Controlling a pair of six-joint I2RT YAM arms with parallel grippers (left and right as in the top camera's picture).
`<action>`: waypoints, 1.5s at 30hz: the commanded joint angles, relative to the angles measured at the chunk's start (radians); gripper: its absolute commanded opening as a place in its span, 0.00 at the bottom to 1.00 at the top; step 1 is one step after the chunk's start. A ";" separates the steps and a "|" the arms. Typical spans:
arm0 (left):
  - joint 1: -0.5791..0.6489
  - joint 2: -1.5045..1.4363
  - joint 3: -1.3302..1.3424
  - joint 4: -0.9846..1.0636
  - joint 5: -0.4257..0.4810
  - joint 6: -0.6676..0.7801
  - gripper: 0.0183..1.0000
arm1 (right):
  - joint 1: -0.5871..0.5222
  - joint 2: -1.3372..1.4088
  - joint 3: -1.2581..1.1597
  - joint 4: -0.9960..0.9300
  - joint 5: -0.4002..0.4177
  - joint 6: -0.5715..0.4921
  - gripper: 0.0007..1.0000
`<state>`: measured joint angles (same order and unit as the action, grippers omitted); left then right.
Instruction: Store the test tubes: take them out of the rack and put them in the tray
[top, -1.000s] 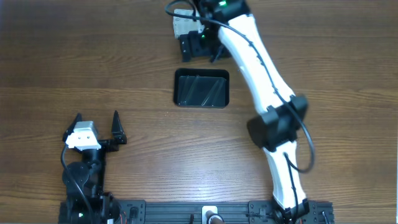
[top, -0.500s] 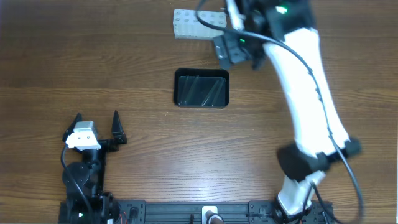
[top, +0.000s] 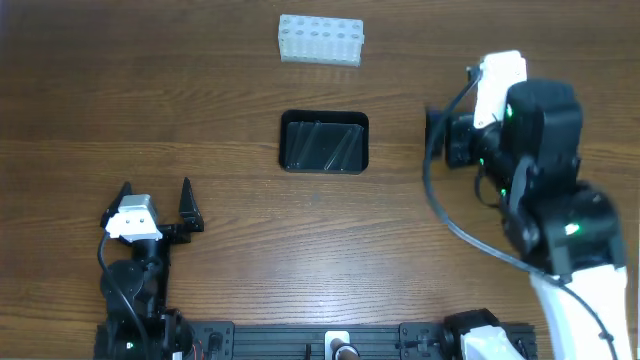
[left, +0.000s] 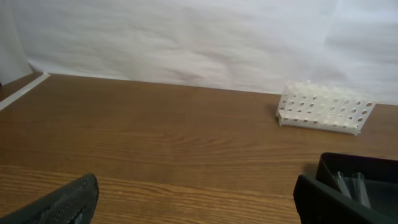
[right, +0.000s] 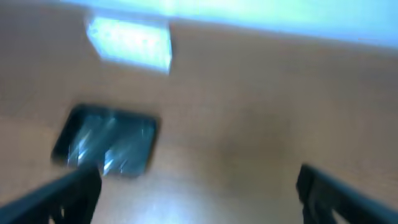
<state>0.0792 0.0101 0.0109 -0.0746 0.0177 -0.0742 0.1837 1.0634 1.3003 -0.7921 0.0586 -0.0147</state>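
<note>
The white test tube rack (top: 320, 40) stands at the far edge of the table, also seen as the rack (left: 324, 107) and, blurred, the rack (right: 129, 43). Whether tubes stand in it I cannot tell. Just in front of it lies the black tray (top: 325, 143), the tray (left: 357, 183) and tray (right: 106, 144), holding clear tubes (top: 322, 146) that lie flat. My right gripper (top: 440, 138) hangs to the right of the tray, open and holding nothing (right: 199, 199). My left gripper (top: 155, 203) rests open at the near left, its fingers (left: 62, 202) wide apart.
Bare brown wood table (top: 150, 90) spreads around the rack and tray. The right arm (top: 545, 190) stands over the right side. A pale wall (left: 186, 37) rises behind the table's far edge.
The right arm has swung away from the rack, back to the right and toward its base, leaving the rack fully uncovered. The left arm has kept still.
</note>
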 joint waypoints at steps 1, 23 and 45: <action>0.005 -0.007 -0.005 -0.002 -0.007 0.011 1.00 | -0.035 -0.073 -0.253 0.430 0.008 -0.135 0.99; 0.005 -0.007 -0.005 -0.002 -0.007 0.011 1.00 | -0.106 -0.415 -1.262 1.034 0.048 -0.159 0.99; 0.005 -0.007 -0.005 -0.002 -0.007 0.011 1.00 | -0.108 -1.055 -1.294 0.745 0.025 -0.159 0.99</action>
<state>0.0792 0.0093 0.0109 -0.0746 0.0177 -0.0742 0.0845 0.0498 0.0105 -0.0631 0.0891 -0.1688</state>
